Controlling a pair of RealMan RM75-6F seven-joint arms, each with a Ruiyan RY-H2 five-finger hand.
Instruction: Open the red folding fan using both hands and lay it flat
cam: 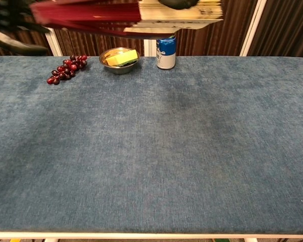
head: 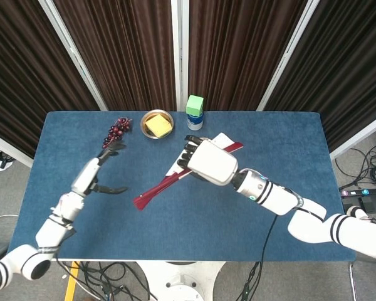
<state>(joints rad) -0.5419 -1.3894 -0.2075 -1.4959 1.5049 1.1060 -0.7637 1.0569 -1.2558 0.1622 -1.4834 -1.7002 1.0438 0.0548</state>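
My right hand (head: pixel 210 162) grips the red folding fan (head: pixel 160 188) near its wide end and holds it above the table. The fan is mostly folded, with its red ribs pointing toward my left side and a cream leaf showing by the hand. In the chest view the fan (cam: pixel 91 15) runs across the top edge, well off the cloth. My left hand (head: pixel 97 174) hovers to the left of the fan's narrow end, fingers spread and holding nothing. Its dark fingers (cam: pixel 20 47) show at the chest view's top left.
At the back of the blue table (head: pixel 288 207) lie a bunch of dark red grapes (head: pixel 118 130), a metal bowl (head: pixel 157 123) holding a yellow block, and a green-topped can (head: pixel 195 113). The chest view shows the grapes (cam: pixel 66 69), bowl (cam: pixel 119 59) and can (cam: pixel 165 52) too.
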